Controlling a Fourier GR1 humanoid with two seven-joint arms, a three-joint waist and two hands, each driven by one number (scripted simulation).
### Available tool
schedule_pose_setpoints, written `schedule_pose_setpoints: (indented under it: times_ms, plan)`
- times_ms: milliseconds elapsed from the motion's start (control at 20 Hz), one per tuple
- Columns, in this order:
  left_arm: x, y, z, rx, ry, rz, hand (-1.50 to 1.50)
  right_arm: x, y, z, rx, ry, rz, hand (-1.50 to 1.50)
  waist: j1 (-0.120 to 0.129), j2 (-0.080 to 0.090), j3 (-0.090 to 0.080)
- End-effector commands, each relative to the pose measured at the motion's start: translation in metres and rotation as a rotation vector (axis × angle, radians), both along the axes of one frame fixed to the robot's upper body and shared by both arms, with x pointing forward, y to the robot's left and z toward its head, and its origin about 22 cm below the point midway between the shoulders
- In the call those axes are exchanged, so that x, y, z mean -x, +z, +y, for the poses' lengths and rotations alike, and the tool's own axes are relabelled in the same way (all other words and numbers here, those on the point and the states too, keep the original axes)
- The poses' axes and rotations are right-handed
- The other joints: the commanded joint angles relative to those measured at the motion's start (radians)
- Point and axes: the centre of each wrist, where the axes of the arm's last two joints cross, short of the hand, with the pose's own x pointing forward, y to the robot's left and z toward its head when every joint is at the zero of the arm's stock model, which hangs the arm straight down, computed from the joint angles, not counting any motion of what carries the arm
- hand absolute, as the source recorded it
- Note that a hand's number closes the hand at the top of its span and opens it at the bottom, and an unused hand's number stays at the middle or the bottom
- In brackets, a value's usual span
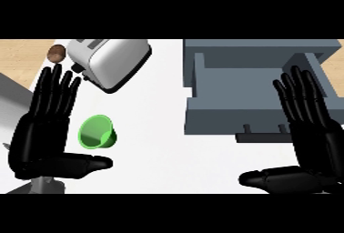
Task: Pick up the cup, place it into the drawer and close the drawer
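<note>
Here both robot hands, left robot hand point(40, 136) and right robot hand point(310, 136), rest open.

Bright green cup point(98, 132) with a lighter green rim, slate grey-blue drawer point(259, 118), white counter point(168, 154), silver-white toaster point(111, 58) with darker slots, brown potato point(56, 52), pale wood-grain floor point(20, 54), black left hand point(43, 136), black right hand point(312, 136)

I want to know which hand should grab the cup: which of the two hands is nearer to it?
The left hand: the green cup lies just beside its palm, while the right hand is across the counter, over the open drawer.
</note>
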Motion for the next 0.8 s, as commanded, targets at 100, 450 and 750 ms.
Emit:
schedule_pose_setpoints:
  times_ms: [100,450,750]
  plan:
    - [-0.005,-0.004,0.015,-0.009,0.039,0.013,-1.5,-0.004,0.015,-0.001,0.009,0.008,0.002,-1.5,0.0,0.0,0.0]
    - [-0.016,-0.038,0.01,0.012,0.067,0.074,-1.5,-0.002,0.01,-0.006,-0.005,-0.015,-0.01,-1.5,-0.001,0.0,0.0]
    - [0.005,-0.05,0.02,-0.028,0.099,0.142,-1.5,0.004,0.02,-0.007,0.009,-0.012,-0.019,-1.5,0.001,0.0,0.0]
